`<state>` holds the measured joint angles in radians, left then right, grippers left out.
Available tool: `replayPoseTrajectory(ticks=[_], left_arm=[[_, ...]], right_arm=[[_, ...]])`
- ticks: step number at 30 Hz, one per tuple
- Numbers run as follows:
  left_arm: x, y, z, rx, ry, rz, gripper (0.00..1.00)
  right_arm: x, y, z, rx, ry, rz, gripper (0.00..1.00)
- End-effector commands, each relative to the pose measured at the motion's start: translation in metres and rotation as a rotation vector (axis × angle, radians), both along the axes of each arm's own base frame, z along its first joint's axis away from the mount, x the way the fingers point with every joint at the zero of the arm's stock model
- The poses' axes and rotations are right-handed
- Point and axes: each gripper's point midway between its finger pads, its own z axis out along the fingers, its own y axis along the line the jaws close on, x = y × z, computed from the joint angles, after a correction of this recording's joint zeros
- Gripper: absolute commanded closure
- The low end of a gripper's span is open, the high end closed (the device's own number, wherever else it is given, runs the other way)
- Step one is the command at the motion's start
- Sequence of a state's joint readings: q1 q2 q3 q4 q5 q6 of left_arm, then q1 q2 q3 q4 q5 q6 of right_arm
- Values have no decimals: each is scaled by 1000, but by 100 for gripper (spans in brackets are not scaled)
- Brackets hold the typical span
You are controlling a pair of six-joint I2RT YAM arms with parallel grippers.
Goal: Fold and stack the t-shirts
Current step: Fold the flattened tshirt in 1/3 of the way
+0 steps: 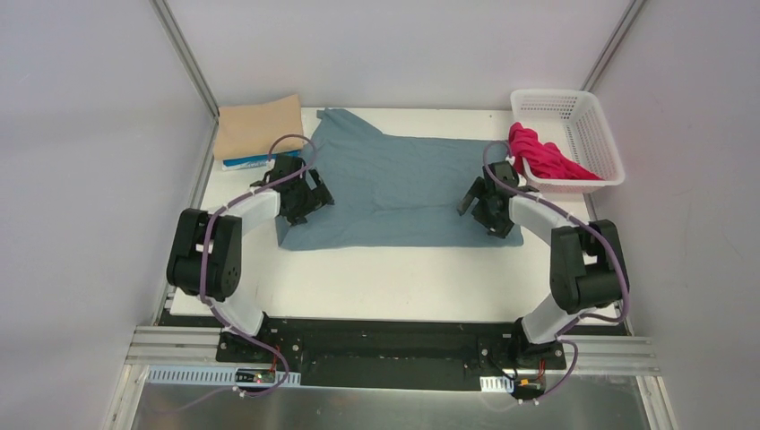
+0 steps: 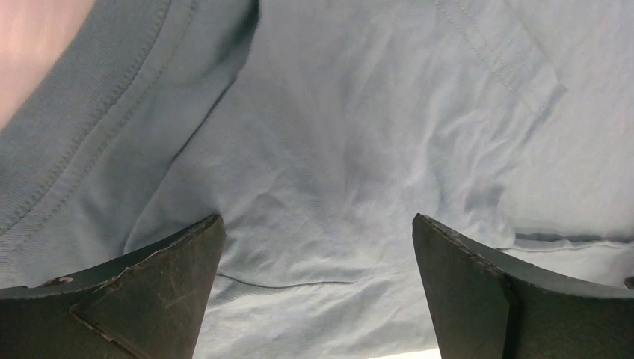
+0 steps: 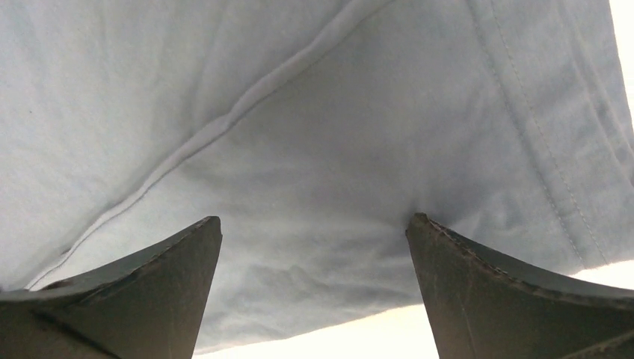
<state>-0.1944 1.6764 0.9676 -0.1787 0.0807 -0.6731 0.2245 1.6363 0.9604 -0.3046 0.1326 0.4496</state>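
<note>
White table [image 1: 358, 278] and pale walls framed by metal rails make up the setting, and at the middle of that table we see the teal-blue t-shirt [image 1: 403, 193] spread out flat, with a few soft creases across it. At the far left corner sits the tan t-shirt [image 1: 260, 130], folded into a neat block, with the bright blue t-shirt [image 1: 246, 163] showing only as a thin strip under its near edge. At the far right corner stands a white lattice basket [image 1: 591, 116], and the magenta-red t-shirt [image 1: 538, 157] lies bunched in it, spilling over its left rim toward the table. We find the left fingers [image 1: 300, 193] low over the left edge of the teal-blue t-shirt and the right fingers [image 1: 484, 202] low over its right edge. From the left wrist, the left fingers [image 2: 149, 299] stand spread wide with nothing held between them, the cloth and its ribbed collar [image 2: 67, 134] beyond. From the right wrist, the right fingers [image 3: 134, 299] are likewise spread wide and hold nothing, a stitched hem [image 3: 553, 172] and a fold running past them. Small creases gather at the fingertips, though we cannot tell whether they press on the cloth.
</note>
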Motion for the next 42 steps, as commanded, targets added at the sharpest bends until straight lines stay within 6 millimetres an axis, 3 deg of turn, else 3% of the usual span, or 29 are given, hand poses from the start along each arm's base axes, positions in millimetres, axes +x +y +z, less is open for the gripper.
replayPoseTrajectory(ticks=[1,10,14,19,28,32,36,39,42], left_arm=[[-83,26,-35,69,212,79,1],[-210,34,-33,41,343,202,1],[-231,28,-24,-7,309,231,1],[-225,27,-11,-15,234,231,1],[-173,30,40,77,81,154,1],[-157,27,56,95,45,125,1],[-139,20,62,93,20,101,1],[-125,11,58,76,7,76,1],[-106,-3,48,44,-5,39,1]], right_arm=[[-47,-3,-1,28,83,-20,0],[-132,-6,-3,88,183,-40,0],[-164,0,3,164,200,-55,1],[-183,3,5,208,202,-64,0],[-170,-2,34,177,128,-35,0],[-137,2,51,177,6,-7,0],[-88,10,58,190,-118,-4,1],[-66,28,52,255,-122,16,1],[-58,27,34,237,-80,-4,0]])
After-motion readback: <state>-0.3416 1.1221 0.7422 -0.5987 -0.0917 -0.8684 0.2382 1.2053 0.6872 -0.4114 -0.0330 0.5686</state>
